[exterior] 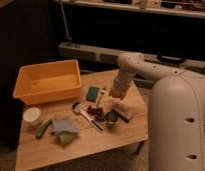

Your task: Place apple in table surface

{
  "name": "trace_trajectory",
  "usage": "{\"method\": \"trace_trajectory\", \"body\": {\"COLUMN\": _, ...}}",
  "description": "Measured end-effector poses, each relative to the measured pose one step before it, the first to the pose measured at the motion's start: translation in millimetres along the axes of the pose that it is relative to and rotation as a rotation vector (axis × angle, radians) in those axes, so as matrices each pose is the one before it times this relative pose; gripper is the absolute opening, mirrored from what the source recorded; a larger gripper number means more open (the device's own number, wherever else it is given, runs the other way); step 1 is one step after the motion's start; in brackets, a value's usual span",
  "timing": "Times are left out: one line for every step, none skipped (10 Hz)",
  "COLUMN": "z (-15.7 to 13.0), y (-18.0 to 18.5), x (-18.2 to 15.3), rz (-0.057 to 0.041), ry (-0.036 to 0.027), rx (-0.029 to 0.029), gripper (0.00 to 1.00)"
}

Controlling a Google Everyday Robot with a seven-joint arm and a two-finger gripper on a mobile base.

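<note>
The one camera looks down at a small wooden table (121, 137) with many things on it. A big white robot fills the right side, and its arm (133, 67) bends down over the back of the table. The gripper (115, 102) hangs low near the middle right of the table, just above a small metal cup (111, 119) and a pale block (124, 113). Its fingers are closed together. I cannot tell if the apple is inside them, because the apple is not clear anywhere in this view. An orange bin (46, 82) sits at the back left of the table. In front of it stands a little white cup (32, 115). A long green vegetable (43, 129) lies beside a grey cloth (63, 125). A green sponge (93, 93) lies near the middle. A dark red bunch of berries (98, 113) sits just beside the metal cup. A white brush (83, 113) lies between the cloth and the berries.
</note>
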Motion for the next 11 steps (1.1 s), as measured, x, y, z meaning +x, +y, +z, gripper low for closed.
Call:
{"method": "trace_trajectory", "body": {"z": 6.25, "y": -11.59, "x": -17.17, "rz": 0.02169, "ry": 0.00826, "rx": -0.00964, "gripper": 0.04}}
{"method": "trace_trajectory", "body": {"z": 5.24, "y": -2.36, "x": -7.26, "rz": 0.00522, "ry": 0.00754, "rx": -0.00776, "gripper": 0.11}}
{"method": "trace_trajectory", "body": {"z": 8.54, "y": -1.57, "x": -4.06, "rz": 0.00211, "ry": 0.01291, "rx": -0.01138, "gripper": 0.21}}
{"method": "trace_trajectory", "body": {"z": 9.65, "y": -5.19, "x": 0.73, "rz": 0.00443, "ry": 0.01496, "rx": -0.01101, "gripper": 0.33}}
{"method": "trace_trajectory", "body": {"z": 7.39, "y": -0.85, "x": 4.71, "rz": -0.00094, "ry": 0.0057, "rx": -0.01346, "gripper": 0.43}}
{"method": "trace_trajectory", "body": {"z": 4.9, "y": 1.34, "x": 6.15, "rz": -0.00814, "ry": 0.00719, "rx": -0.00016, "gripper": 0.52}}
{"method": "trace_trajectory", "body": {"z": 5.77, "y": 4.61, "x": 4.54, "rz": -0.01502, "ry": 0.00299, "rx": 0.0063, "gripper": 0.63}}
{"method": "trace_trajectory", "body": {"z": 3.38, "y": 4.92, "x": 1.63, "rz": -0.01063, "ry": 0.00247, "rx": 0.006, "gripper": 0.68}}
{"method": "trace_trajectory", "body": {"z": 2.2, "y": 1.95, "x": 0.69, "rz": -0.00572, "ry": 0.00017, "rx": 0.00456, "gripper": 0.69}}
{"method": "trace_trajectory", "body": {"z": 0.72, "y": 0.37, "x": 0.29, "rz": -0.00276, "ry": 0.00012, "rx": 0.00333, "gripper": 0.69}}
{"method": "trace_trajectory", "body": {"z": 1.57, "y": 2.28, "x": 0.5, "rz": -0.00682, "ry": 0.00059, "rx": 0.00515, "gripper": 0.69}}
